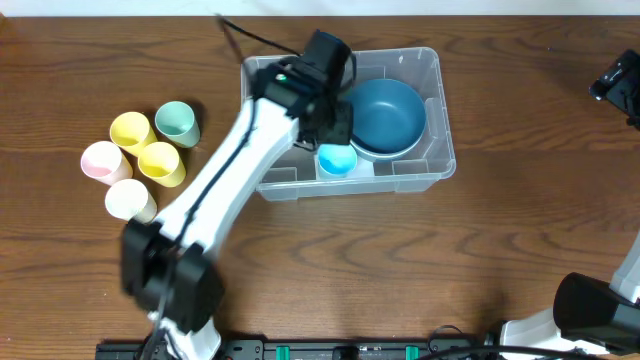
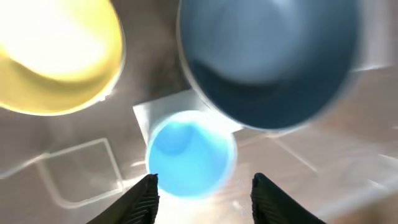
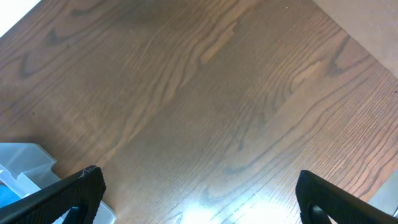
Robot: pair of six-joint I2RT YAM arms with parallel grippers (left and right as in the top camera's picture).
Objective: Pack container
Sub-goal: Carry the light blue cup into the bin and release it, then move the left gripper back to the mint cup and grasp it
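The clear plastic container (image 1: 440, 158) stands at the back middle of the table. Inside it are a dark blue bowl (image 1: 388, 115) and a small light blue cup (image 1: 336, 159). The left wrist view shows the blue bowl (image 2: 267, 56), the light blue cup (image 2: 189, 155) and a yellow bowl (image 2: 56, 56) on the container's floor (image 2: 74, 174). My left gripper (image 2: 204, 186) is open and empty just above the light blue cup, apart from it; in the overhead view it (image 1: 335, 125) hangs over the container. My right gripper (image 3: 199, 186) is open and empty over bare wood, at the far right in the overhead view (image 1: 618, 82).
Several cups stand on the table left of the container: a green one (image 1: 176, 122), two yellow ones (image 1: 131, 130) (image 1: 160, 162), a pink one (image 1: 102, 161) and a cream one (image 1: 129, 199). A corner of the container (image 3: 25, 162) shows in the right wrist view.
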